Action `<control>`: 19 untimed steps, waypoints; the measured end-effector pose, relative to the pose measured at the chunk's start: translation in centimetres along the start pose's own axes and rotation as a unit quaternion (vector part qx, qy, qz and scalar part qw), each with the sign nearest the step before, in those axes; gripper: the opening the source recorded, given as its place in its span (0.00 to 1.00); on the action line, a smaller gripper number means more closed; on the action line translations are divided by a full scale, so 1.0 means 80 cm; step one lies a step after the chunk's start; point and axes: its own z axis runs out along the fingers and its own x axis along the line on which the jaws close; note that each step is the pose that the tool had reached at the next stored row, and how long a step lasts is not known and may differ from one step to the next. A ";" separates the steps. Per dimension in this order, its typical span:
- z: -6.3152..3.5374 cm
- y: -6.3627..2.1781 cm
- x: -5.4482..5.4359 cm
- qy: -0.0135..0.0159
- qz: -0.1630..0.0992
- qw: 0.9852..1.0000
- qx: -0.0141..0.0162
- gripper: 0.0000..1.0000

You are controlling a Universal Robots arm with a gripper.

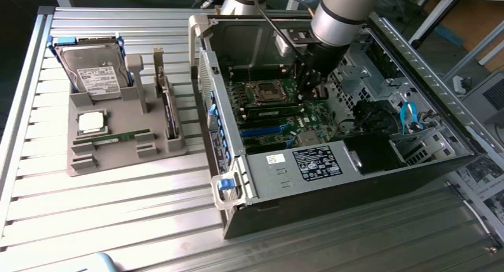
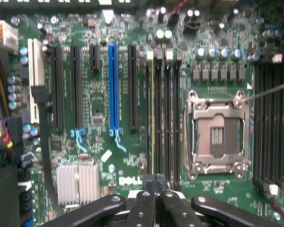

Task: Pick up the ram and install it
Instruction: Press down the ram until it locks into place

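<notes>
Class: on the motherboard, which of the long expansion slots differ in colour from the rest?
The blue slot, standing between black slots, and the white one at the wrist view's left; all the other long ones are black.

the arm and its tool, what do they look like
The arm is a thick silver-grey tube; below it comes a black wrist section with thin black cables alongside. The tool is black, with linkage bars joined by round silver rivets.

The holder tray [image 1: 126,145] sits on the table [image 1: 102,219] to the exterior view's left of the open computer case [image 1: 331,166], with the hard drive [image 1: 93,71] standing in it.
</notes>
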 end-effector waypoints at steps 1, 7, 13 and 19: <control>0.000 0.004 0.000 0.000 0.000 1.000 0.000 0.11; 0.000 0.030 0.000 0.000 0.000 1.000 0.003 0.11; 0.000 0.055 0.001 0.000 0.000 1.000 0.006 0.11; 0.001 0.082 0.001 0.000 0.000 1.000 0.009 0.11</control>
